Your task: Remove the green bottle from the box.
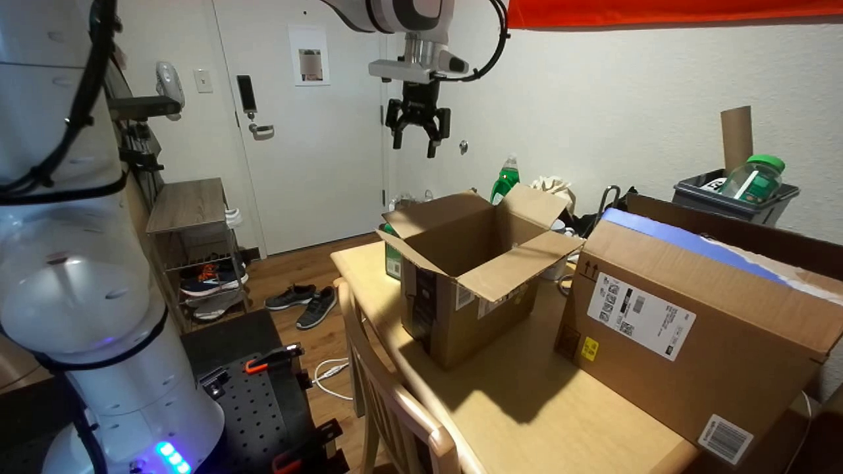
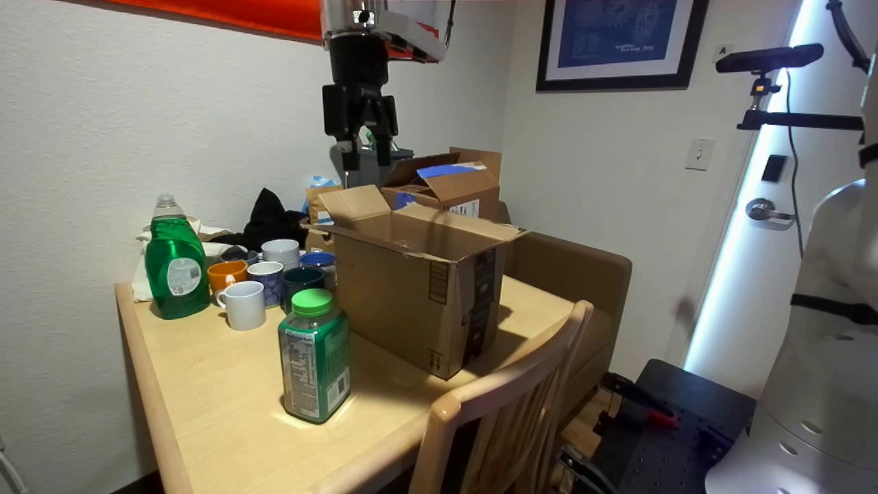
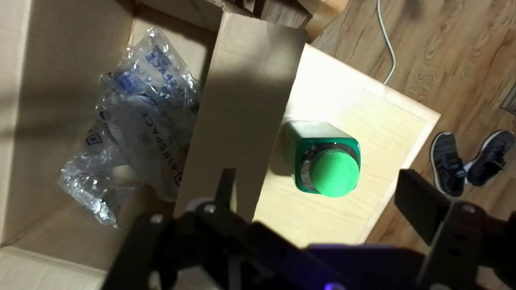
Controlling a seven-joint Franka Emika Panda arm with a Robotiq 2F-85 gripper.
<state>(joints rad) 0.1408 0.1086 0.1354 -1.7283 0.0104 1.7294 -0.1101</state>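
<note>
On the table (image 2: 219, 394), just beside the open cardboard box (image 2: 391, 295), the green bottle (image 2: 316, 367) stands upright, its lid (image 3: 335, 173) on. Crumpled clear plastic (image 3: 139, 129) lies inside the box. The gripper (image 1: 415, 147) hangs above, its fingers (image 1: 397, 140) spread apart. A soap bottle (image 2: 176, 261) stands near some mugs (image 2: 245, 307).

Downturned gripper (image 1: 415, 147), jaws apart

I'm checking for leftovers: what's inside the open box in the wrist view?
Crumpled clear plastic packaging printed AIRSPACE. Whatever lies beneath it, or behind the box flap and claw, is covered.
</note>
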